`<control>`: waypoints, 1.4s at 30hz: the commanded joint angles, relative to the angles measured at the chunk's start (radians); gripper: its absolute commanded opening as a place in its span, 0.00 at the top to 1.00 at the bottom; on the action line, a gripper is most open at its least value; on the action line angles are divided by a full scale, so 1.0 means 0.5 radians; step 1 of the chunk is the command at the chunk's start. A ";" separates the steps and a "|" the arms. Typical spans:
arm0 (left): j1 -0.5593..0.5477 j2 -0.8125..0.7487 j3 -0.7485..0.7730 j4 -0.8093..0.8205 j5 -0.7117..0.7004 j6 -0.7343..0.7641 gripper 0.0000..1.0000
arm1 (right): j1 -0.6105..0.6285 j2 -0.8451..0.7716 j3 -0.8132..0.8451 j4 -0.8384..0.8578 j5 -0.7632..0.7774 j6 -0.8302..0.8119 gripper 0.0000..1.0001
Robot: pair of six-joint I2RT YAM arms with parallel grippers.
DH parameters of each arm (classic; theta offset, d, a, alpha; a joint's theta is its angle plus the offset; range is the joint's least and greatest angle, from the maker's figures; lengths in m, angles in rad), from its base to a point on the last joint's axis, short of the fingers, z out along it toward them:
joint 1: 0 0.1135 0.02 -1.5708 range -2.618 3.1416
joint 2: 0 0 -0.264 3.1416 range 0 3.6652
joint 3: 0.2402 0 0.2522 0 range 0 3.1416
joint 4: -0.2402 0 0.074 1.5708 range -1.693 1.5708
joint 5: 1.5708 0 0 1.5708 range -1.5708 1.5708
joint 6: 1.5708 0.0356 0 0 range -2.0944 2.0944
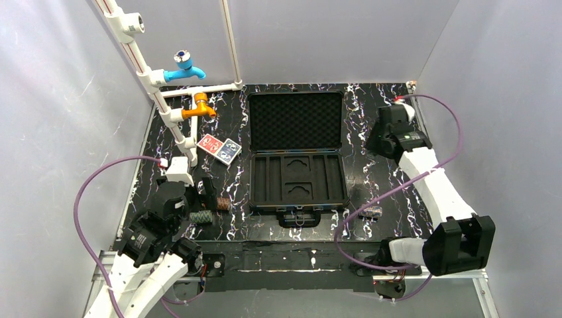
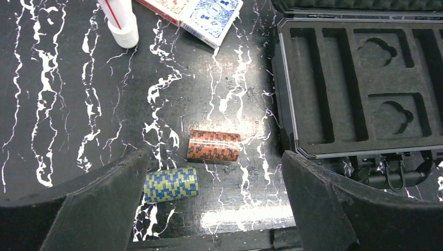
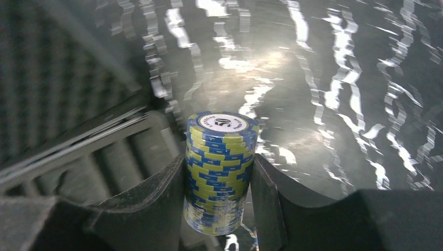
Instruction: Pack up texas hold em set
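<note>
The black briefcase (image 1: 260,177) lies open mid-table, its foam lid (image 1: 296,121) tipped back and its slotted tray (image 2: 334,89) bare. A red deck (image 1: 210,143) and a blue deck (image 1: 229,152) lie left of it. An orange chip roll (image 2: 214,145) and a yellow-blue chip roll (image 2: 171,184) lie on their sides near the front left. My left gripper (image 2: 213,175) hangs open just above and in front of them, touching neither. My right gripper (image 3: 219,170) is shut on another yellow-blue chip roll (image 3: 222,138), held upright beside the case's right side. One more roll (image 1: 371,212) lies front right.
White pipes carry a blue tap (image 1: 184,66) and an orange tap (image 1: 199,108) at the back left, and a pipe foot (image 2: 124,31) stands by the decks. White walls close in three sides. Purple cables loop beside both arms.
</note>
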 commanded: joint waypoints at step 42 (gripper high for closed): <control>-0.010 0.023 0.069 0.011 0.269 0.070 0.01 | 1.187 0.443 0.546 0.203 0.080 -0.555 0.99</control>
